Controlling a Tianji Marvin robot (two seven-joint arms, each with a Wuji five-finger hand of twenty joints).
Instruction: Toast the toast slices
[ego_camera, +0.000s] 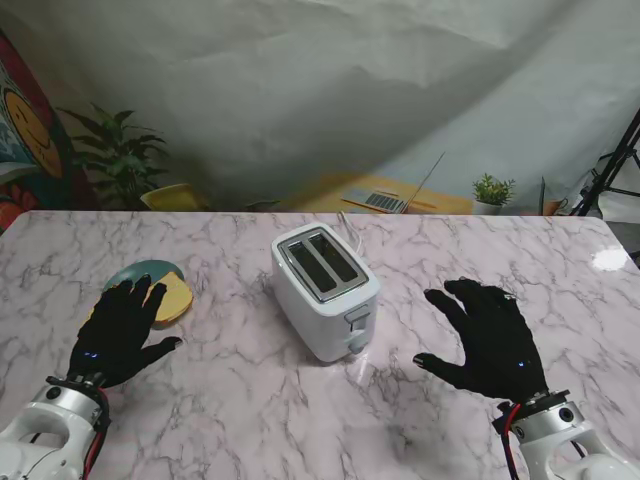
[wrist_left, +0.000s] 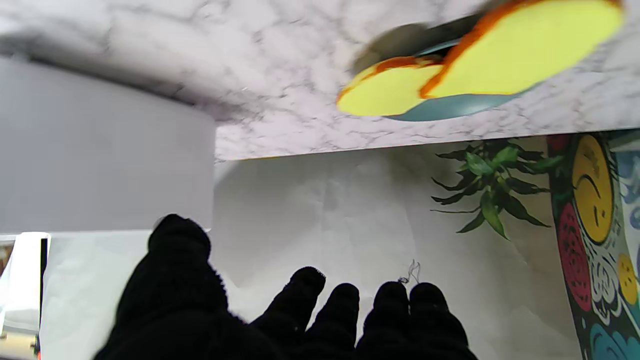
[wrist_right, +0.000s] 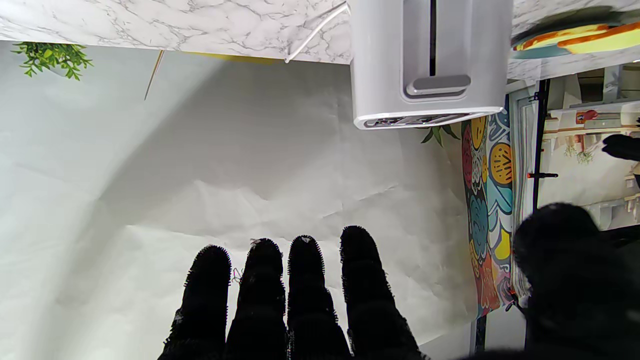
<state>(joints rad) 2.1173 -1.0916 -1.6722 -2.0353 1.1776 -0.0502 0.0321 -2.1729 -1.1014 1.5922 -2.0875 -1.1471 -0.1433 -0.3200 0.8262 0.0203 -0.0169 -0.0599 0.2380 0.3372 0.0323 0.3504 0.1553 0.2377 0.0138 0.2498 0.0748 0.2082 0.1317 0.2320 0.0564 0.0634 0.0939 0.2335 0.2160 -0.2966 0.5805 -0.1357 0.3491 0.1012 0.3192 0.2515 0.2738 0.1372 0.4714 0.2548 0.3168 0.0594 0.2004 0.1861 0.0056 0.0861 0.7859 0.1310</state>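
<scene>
On the marble table (ego_camera: 250, 400) the white toaster (ego_camera: 325, 290) stands mid-table, both slots apparently empty. Two toast slices (wrist_left: 480, 60) lie overlapping on a teal plate (ego_camera: 135, 272) to its left. The left hand (ego_camera: 120, 330) hovers over that plate, fingers spread, holding nothing. The right hand (ego_camera: 490, 340) is spread wide, empty, right of the toaster.

plate (ego_camera: 130, 272) partly hidden behind left hand (ego_camera: 118, 330), toaster (wrist_left: 100, 165) blurred, cut off in left wrist view
</scene>
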